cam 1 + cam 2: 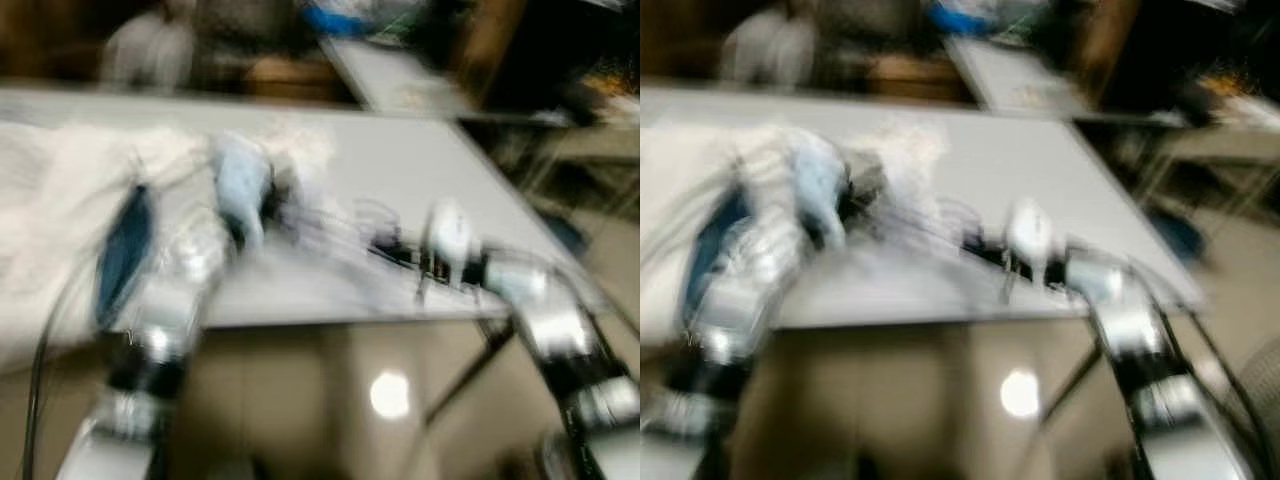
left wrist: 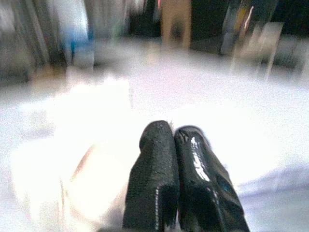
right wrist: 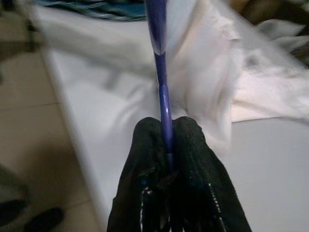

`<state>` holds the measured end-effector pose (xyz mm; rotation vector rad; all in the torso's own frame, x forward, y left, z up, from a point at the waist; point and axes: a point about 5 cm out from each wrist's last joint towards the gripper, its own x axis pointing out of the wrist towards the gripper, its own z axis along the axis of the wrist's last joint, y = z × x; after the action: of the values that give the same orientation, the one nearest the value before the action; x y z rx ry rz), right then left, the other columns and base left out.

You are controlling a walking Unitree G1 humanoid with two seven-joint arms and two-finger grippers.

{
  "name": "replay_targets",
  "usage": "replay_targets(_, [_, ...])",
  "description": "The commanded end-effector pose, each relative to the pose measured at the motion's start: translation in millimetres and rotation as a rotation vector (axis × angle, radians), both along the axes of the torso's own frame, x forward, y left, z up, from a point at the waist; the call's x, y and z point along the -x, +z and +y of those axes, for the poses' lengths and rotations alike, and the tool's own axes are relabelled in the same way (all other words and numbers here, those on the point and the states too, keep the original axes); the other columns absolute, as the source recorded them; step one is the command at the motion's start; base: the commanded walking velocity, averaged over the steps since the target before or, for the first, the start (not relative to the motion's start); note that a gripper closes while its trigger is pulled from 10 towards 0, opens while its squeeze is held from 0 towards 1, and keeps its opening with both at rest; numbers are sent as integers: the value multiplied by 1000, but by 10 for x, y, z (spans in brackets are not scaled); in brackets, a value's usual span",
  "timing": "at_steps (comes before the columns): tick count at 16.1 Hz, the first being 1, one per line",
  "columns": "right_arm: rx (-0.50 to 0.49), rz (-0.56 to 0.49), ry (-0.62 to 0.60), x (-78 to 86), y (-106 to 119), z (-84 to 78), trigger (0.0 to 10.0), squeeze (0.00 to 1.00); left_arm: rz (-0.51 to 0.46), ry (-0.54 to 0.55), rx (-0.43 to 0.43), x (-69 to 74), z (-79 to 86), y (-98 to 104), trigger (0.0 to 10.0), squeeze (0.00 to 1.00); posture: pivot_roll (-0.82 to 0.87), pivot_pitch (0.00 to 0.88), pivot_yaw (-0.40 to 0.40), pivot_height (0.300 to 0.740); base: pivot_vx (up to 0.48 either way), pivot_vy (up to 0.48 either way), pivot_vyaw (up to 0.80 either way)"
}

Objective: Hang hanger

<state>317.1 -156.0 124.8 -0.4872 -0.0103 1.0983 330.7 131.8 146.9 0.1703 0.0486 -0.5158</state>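
Over the near edge of the white table (image 1: 420,170), both arms reach fwd, head views badly smeared. Right gripper (image 3: 166,133) has its two black fingers (image 3: 145,164) pinched tight on a blue hanger (image 3: 161,92) — thin blue bar runs straight out from between the pads, up past a heap of white cloth (image 3: 212,63) lying on the tabletop. In the head view that gripper sits abt 4 o'clock of table centre, near the front edge, w/ a blurred dark tangle just beside it; can't tell what it is.

Left gripper (image 2: 174,135) is pressed shut, pads touching each other, nothing visible between them. It hovers over bright white fabric on the table, too washed out to say if it's touching. Left arm (image 1: 180,290) comes in at abt 8 o'clock, a pale blue blur (image 1: 240,190) at its far end. Beige tiled floor (image 1: 300,400) below the table edge, w/ a round light glare on it
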Motion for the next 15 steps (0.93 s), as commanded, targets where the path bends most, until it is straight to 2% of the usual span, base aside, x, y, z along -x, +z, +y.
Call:
replay_targets(1, [7, -36, 11, 44, 114, -74, 10000, 0, -62, -29, -4, -69, -148, 157, 10000, 0, -22, 3, -24, 740, 0, 0, 0])
replay_targets(3, [16, -25, 20, 122, 168, -158, 10000, 0, -65, -28, 2, -114, -161, 176, 10000, 0, -24, 1, -22, 740, 0, 0, 0])
replay_targets(5, [74, 11, 71, 255, 182, -225, 10000, 0, -83, -11, -38, -191, -123, 201, 10000, 0, -23, 0, -25, 740, 0, 0, 0])
replay_targets(7, [168, 63, 100, 403, 171, -372, 10000, 0, -83, 41, -85, -287, -25, 180, 10000, 0, -26, 0, -25, 740, 0, 0, 0])
replay_targets(9, [207, 89, 83, 467, 205, -472, 10000, 0, -64, 67, -106, -307, 29, 123, 10000, 0, -30, 0, -20, 740, 0, 0, 0])
replay_targets(12, [287, 121, 21, 579, 338, -743, 10000, 0, -12, 105, -105, -280, 64, -45, 10000, 0, -43, 0, -8, 740, 0, 0, 0])
replay_targets(13, [302, 101, -37, 595, 437, -868, 10000, 0, -3, 48, -97, -237, -18, -101, 10000, 0, -46, 0, -4, 740, 0, 0, 0])
replay_targets(15, [302, 75, -112, 566, 494, -953, 10000, 0, 21, -87, -42, -164, -154, -103, 10000, 0, -48, 0, -2, 740, 0, 0, 0])
